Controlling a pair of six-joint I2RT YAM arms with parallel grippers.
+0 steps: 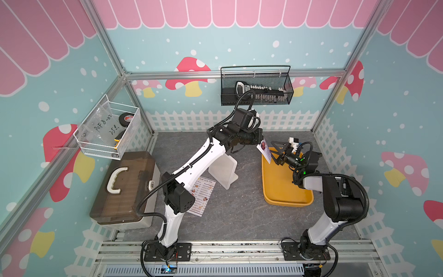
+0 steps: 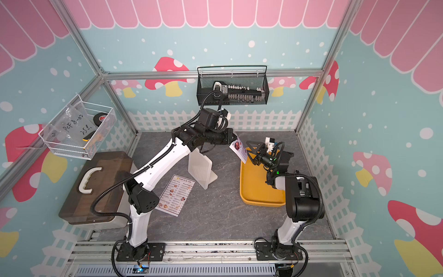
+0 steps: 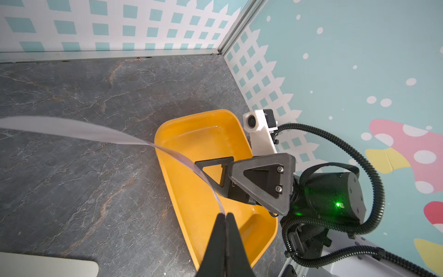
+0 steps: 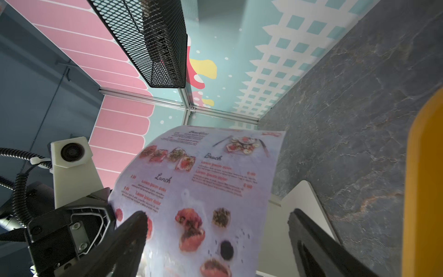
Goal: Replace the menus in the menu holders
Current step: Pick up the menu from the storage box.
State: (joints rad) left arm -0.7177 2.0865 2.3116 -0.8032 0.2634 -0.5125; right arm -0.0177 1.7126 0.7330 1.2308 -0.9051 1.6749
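Observation:
My left gripper (image 1: 260, 142) is shut on a corner of the red-lettered menu (image 1: 264, 149), which hangs in the air over the yellow tray's far-left corner. In the left wrist view this sheet (image 3: 96, 133) shows edge-on, curving away from the pinched jaws (image 3: 225, 215). My right gripper (image 4: 215, 218) is open and faces the sheet (image 4: 211, 179), with its fingers (image 4: 136, 220) close to it; whether they touch it I cannot tell. The "DIM SUM INN" menu (image 2: 176, 195) lies flat on the table beside the left arm. The white menu holder (image 2: 200, 169) stands at mid-table with nothing in it.
The yellow tray (image 1: 282, 191) sits under the right arm. A brown toolbox (image 1: 124, 187) stands at the left wall under a white wire basket (image 1: 107, 129). A black mesh basket (image 1: 256, 86) hangs on the back wall. Walls enclose three sides.

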